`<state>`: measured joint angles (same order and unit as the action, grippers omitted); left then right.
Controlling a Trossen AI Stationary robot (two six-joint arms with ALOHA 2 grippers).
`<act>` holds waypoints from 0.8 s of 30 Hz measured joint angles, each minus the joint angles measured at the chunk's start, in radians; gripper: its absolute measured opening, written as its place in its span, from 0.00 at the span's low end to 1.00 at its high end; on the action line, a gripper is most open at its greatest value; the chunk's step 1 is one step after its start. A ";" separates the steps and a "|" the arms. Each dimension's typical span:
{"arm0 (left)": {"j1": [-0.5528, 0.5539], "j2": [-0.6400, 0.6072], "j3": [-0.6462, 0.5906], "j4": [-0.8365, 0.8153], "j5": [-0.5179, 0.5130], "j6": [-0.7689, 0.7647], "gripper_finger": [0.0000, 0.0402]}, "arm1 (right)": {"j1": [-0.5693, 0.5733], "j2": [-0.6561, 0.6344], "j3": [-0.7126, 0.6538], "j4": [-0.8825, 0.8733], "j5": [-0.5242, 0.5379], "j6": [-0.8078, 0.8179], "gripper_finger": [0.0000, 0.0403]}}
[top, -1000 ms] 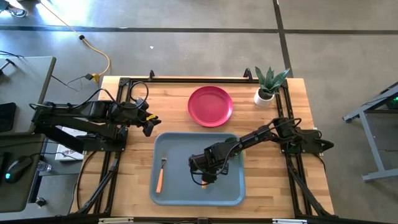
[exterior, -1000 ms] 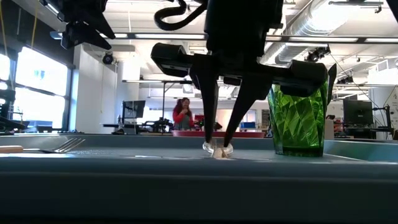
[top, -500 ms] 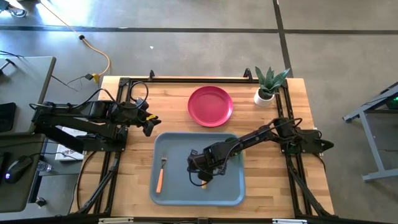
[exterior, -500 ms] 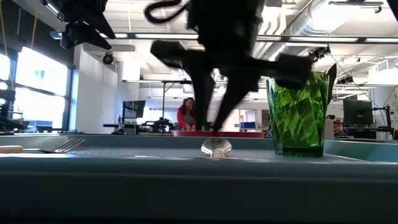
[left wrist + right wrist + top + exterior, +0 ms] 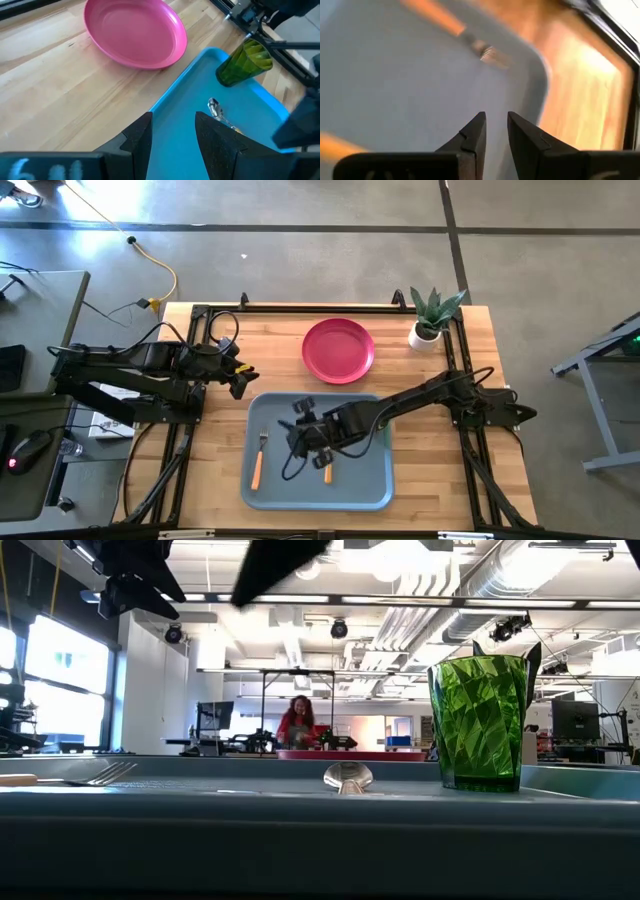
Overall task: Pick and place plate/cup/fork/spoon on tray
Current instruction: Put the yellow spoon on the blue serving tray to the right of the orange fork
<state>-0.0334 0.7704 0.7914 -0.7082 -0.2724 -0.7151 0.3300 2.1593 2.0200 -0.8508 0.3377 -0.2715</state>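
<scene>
The grey-blue tray (image 5: 370,480) lies at the table's near middle. On it lie the fork (image 5: 258,460) at its left, the spoon (image 5: 327,471) in its middle and the green cup (image 5: 478,720), which stands upright at its far right; my right arm hides the cup in the high view. The pink-red plate (image 5: 338,350) rests on the wood beyond the tray. My right gripper (image 5: 297,428) hovers above the tray between fork and spoon, open by a narrow gap (image 5: 495,132) and empty. My left gripper (image 5: 172,132) waits open at the tray's far left corner.
A white pot with a green plant (image 5: 430,320) stands at the far right of the table. Black frame rails (image 5: 470,460) run along the table's left and right sides. Bare wood lies left of the plate (image 5: 55,90).
My right gripper has let go of the spoon, risen off the tray and gone toward the table's left edge, toward the fork. The spoon now lies flat on the tray where the gripper left it.
</scene>
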 joint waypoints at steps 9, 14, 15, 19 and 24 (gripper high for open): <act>0.000 0.000 0.000 0.014 -0.001 0.013 0.35 | 0.030 0.000 0.176 -0.068 0.028 0.779 0.18; 0.000 0.000 0.000 0.014 0.014 0.046 0.35 | 0.054 0.000 0.205 -0.096 0.001 1.179 0.18; 0.000 0.000 0.000 0.014 0.023 0.047 0.35 | 0.060 0.000 0.205 -0.100 -0.020 1.244 0.18; 0.000 0.000 0.000 0.013 0.054 0.064 0.35 | 0.088 0.000 0.205 -0.123 -0.060 1.504 0.18; 0.000 0.000 0.000 0.013 0.056 0.081 0.35 | 0.132 0.000 0.205 -0.217 0.005 1.749 0.18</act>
<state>-0.0334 0.7704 0.7914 -0.6952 -0.2165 -0.6336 0.4619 2.1593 2.2246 -1.0677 0.3427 1.4779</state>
